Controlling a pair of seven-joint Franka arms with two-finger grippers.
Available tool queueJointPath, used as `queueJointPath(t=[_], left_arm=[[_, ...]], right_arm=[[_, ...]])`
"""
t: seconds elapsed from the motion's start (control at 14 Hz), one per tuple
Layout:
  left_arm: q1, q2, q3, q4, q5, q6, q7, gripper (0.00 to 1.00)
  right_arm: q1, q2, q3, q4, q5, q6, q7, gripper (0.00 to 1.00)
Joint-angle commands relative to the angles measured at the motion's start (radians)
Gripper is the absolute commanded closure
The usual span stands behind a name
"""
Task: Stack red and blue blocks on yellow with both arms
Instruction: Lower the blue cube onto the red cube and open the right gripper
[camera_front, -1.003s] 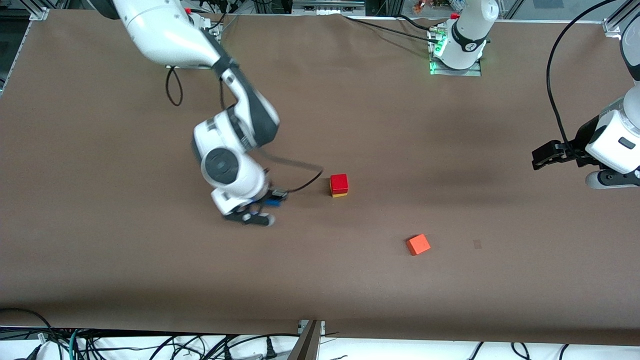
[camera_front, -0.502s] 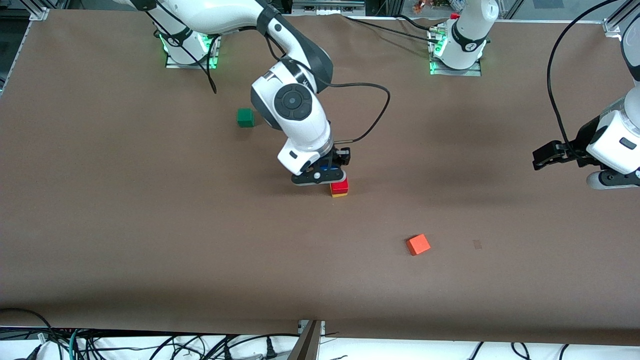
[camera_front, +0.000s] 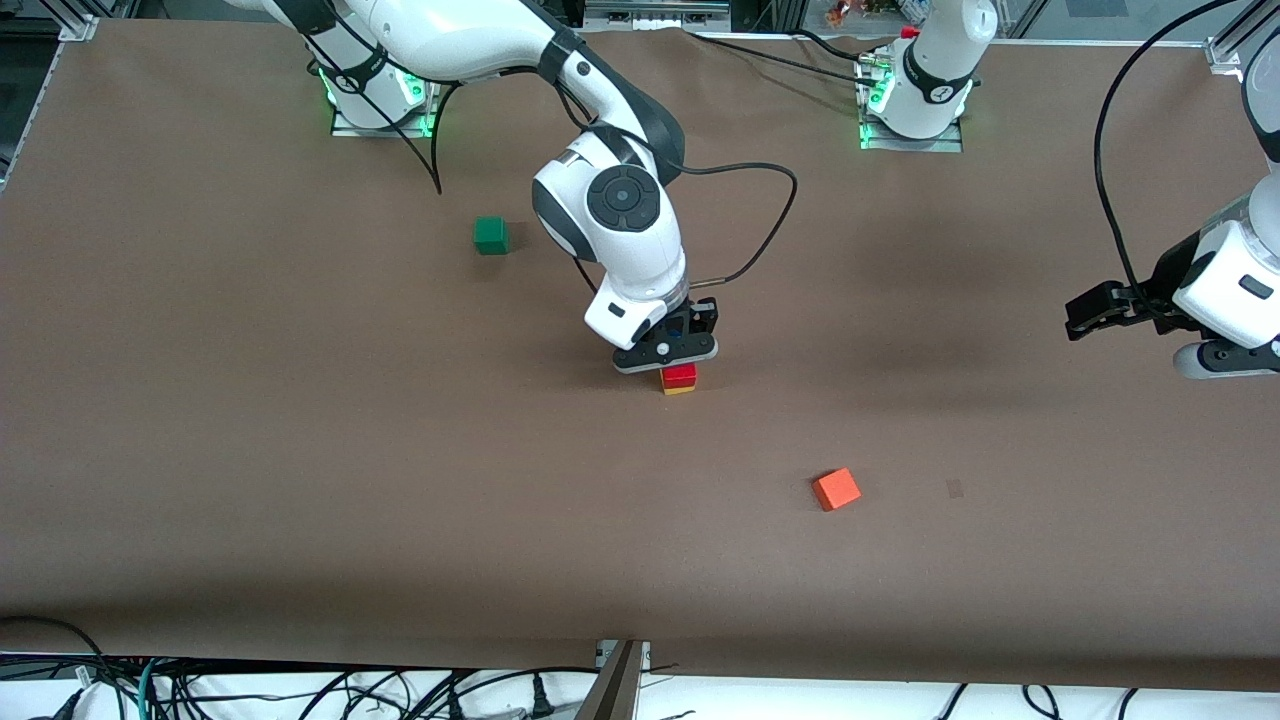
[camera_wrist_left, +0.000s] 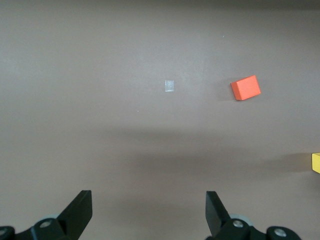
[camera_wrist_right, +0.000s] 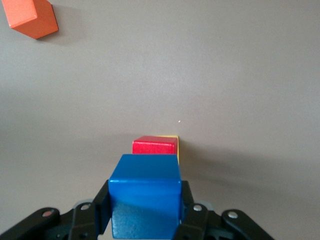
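Note:
The red block sits on yellow near the middle of the table. My right gripper hangs directly over this stack, shut on the blue block, and the wrist hides only part of the stack in the front view. In the right wrist view the blue block fills the space between the fingers, with the red block and a sliver of yellow just under it. My left gripper waits open over the left arm's end of the table, with nothing between its fingers.
An orange cube lies nearer the front camera than the stack, toward the left arm's end. A green cube sits farther from that camera, toward the right arm's end. A small pale patch marks the cloth beside the orange cube.
My right arm has swung with the blue block from the right arm's end to above the red-on-yellow stack. This uncovered the green cube. The left arm has not moved.

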Motion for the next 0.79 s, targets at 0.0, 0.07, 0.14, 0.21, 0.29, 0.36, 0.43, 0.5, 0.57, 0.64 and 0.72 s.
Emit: queueJointPath(t=[0.0, 0.07, 0.14, 0.21, 0.29, 0.36, 0.43, 0.5, 0.57, 0.64, 0.72], left_arm=[[0.000, 0.011, 0.002, 0.027, -0.026, -0.010, 0.003, 0.00], [0.001, 0.013, 0.002, 0.027, -0.026, -0.008, 0.003, 0.00], [0.001, 0.013, 0.002, 0.027, -0.026, -0.008, 0.003, 0.00], [0.000, 0.013, 0.002, 0.027, -0.026, -0.008, 0.003, 0.00], [0.001, 0.013, 0.002, 0.027, -0.026, -0.010, 0.003, 0.00], [0.001, 0.013, 0.002, 0.027, -0.026, -0.008, 0.003, 0.00], [0.001, 0.013, 0.002, 0.027, -0.026, -0.008, 0.003, 0.00], [0.000, 0.013, 0.002, 0.027, -0.026, -0.008, 0.003, 0.00], [-0.002, 0.013, 0.002, 0.027, -0.026, -0.008, 0.003, 0.00], [-0.002, 0.013, 0.002, 0.027, -0.026, -0.008, 0.003, 0.00], [-0.002, 0.014, 0.002, 0.027, -0.026, -0.008, 0.003, 0.00]], right_arm=[[0.006, 0.038, -0.006, 0.062, -0.024, 0.013, -0.035, 0.84], [0.006, 0.041, -0.004, 0.062, -0.044, 0.014, -0.037, 0.84], [0.006, 0.046, -0.006, 0.062, -0.046, 0.015, -0.037, 0.84], [0.006, 0.050, -0.006, 0.062, -0.046, 0.018, -0.037, 0.83], [0.006, 0.052, -0.006, 0.062, -0.047, 0.024, -0.037, 0.83], [0.006, 0.053, -0.004, 0.060, -0.047, 0.026, -0.036, 0.83], [0.008, 0.057, -0.006, 0.060, -0.047, 0.026, -0.034, 0.83], [0.011, 0.058, -0.006, 0.060, -0.047, 0.026, -0.033, 0.83], [0.014, 0.058, -0.006, 0.059, -0.047, 0.024, -0.033, 0.83], [0.014, 0.058, -0.004, 0.059, -0.047, 0.024, -0.031, 0.83], [0.014, 0.058, -0.004, 0.059, -0.047, 0.024, -0.029, 0.83]])
